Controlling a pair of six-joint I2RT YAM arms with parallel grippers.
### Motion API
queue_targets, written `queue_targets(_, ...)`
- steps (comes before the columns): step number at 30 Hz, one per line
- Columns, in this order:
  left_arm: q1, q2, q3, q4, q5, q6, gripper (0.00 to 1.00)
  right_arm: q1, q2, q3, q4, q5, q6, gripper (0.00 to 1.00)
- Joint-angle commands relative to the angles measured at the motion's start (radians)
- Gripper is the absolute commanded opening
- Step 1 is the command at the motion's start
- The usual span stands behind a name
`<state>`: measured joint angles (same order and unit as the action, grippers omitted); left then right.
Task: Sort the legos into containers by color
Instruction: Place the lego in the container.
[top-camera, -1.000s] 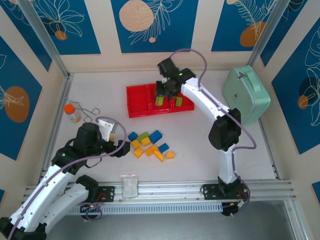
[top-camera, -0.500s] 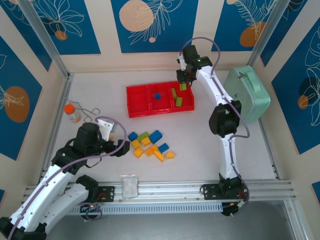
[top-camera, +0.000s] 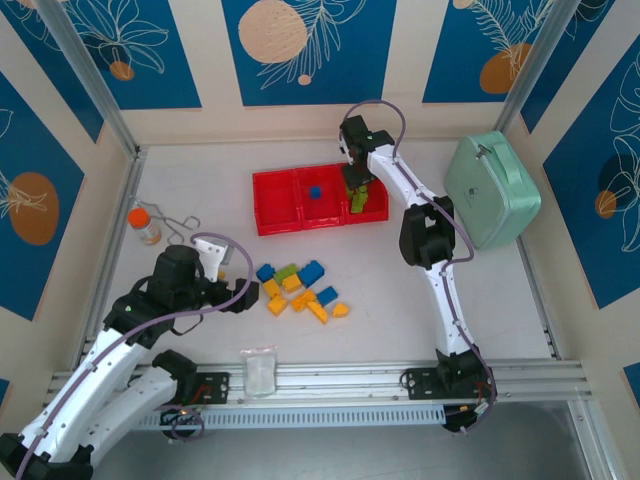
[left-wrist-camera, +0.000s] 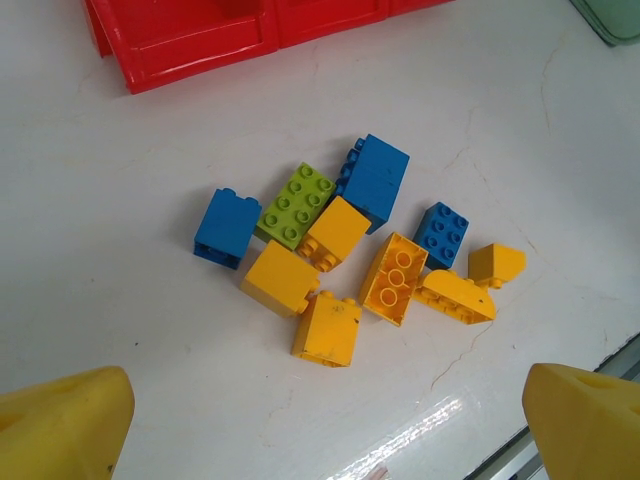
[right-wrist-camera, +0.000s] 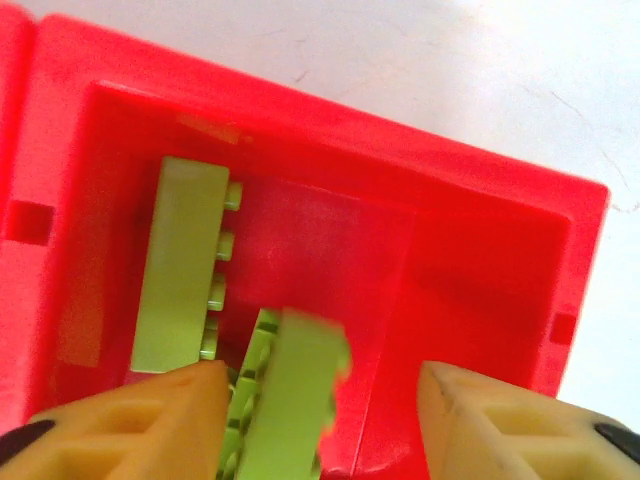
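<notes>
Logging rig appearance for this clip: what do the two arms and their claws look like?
Left arm and right arm: white shells, black joint housings, a purple-grey cable looping along each. Left claw and right claw have blunt yellow fingers.

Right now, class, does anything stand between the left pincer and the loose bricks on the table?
Nothing visible does. The open left pincer faces the loose bricks, with bare table alone between its fingertips and the pile.
</notes>
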<state>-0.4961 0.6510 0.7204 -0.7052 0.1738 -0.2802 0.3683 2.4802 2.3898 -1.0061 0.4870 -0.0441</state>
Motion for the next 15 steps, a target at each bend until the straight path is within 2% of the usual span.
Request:
queue_targets(1,-0.008,-0.010,-0.003,-0.022,-0.010,0.009,0.99,0.007,-0.013,0.024,-0.017,0.042,0.048,0.70)
queue_targets(6,-0.008,-0.013,-0.002,-0.021,-0.012,0.010,0.99,0.040,-0.057,0.092,-0.109,0.131,0.107,0.88)
queue_targets(10,-0.008,-0.011,-0.002,-0.019,-0.006,0.010,0.99,0.057,-0.126,0.134,-0.259,0.108,0.263,0.91)
queue_targets(12,-0.009,-0.010,-0.003,-0.019,-0.005,0.009,0.99,0.064,-0.186,0.099,-0.324,0.073,0.374,0.92)
queue_targets(15,-0.009,-0.007,-0.003,-0.017,-0.001,0.010,0.99,0.087,-0.330,-0.078,-0.343,-0.001,0.586,0.92)
